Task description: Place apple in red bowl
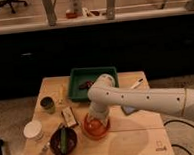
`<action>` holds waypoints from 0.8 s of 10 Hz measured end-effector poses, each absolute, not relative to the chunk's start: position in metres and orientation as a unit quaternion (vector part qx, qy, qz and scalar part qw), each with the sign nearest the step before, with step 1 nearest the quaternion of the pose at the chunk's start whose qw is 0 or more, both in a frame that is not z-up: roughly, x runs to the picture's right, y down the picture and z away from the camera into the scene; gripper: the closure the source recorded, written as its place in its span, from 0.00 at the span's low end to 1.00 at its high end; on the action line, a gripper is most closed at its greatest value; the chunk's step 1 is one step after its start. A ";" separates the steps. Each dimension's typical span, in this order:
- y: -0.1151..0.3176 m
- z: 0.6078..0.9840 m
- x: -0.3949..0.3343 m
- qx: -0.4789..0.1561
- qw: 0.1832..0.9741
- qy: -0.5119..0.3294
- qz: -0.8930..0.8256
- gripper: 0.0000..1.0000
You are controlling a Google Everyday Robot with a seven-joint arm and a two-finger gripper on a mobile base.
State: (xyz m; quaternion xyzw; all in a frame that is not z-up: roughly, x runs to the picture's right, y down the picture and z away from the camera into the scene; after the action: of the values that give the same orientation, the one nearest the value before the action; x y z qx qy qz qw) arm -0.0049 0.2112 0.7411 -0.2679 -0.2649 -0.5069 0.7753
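One white arm [142,100] reaches in from the right across the bench [139,136], and its end effector [96,119] is down right over the red bowl [97,134], at the bowl's middle. The wrist blocks part of the view there, and though the end effector is wide open, I cannot tell whether it holds anything. The apple is visible in the red bowl.

There are two bowls on this bench: the red one, and to its left one dark bowl [53,145] with one long green vegetable [63,138] in it. One green tray [92,70] sits behind, one white cup [32,130] at far left and one dark can [47,104] above it.
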 end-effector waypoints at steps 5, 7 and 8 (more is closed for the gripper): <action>0.200 0.743 -0.007 -0.264 0.775 -0.262 -0.511 0.20; 0.195 0.742 -0.006 -0.264 0.774 -0.260 -0.513 0.20; 0.193 0.742 -0.007 -0.263 0.774 -0.260 -0.514 0.20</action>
State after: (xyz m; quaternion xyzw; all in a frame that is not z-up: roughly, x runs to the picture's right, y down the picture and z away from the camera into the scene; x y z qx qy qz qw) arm -0.0070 0.1931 0.7419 -0.2633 -0.2596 -0.5139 0.7741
